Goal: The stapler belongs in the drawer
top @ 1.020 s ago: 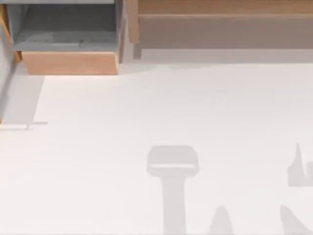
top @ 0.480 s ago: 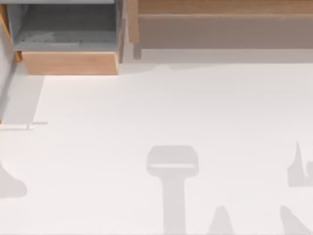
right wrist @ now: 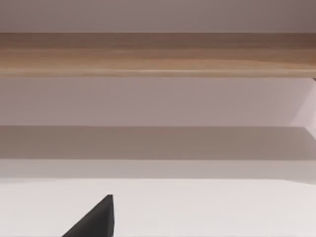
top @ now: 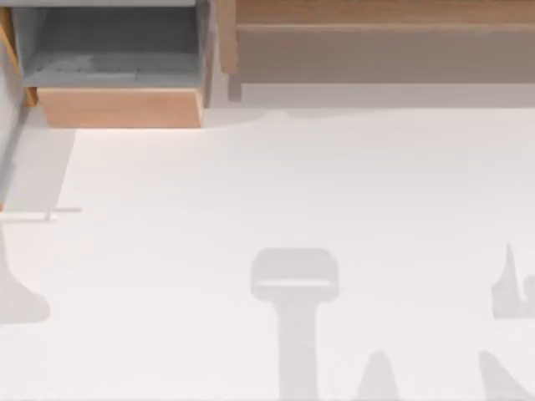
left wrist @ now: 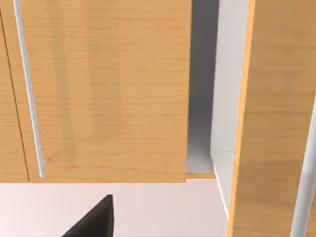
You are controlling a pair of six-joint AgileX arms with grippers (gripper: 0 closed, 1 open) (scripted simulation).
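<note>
Top view: drawer [top: 119, 107] open, far left.

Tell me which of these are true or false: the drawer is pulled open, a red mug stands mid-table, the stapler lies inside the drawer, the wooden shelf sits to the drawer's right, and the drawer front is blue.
1. The drawer is pulled open. True: its grey inside shows behind the tan front panel.
2. A red mug stands mid-table. False: the white table carries only soft grey shadows there.
3. The stapler lies inside the drawer. False: only faint pale reflections show on its grey floor.
4. The wooden shelf sits to the drawer's right. True in the top view.
5. The drawer front is blue. False: it is light tan wood.
</note>
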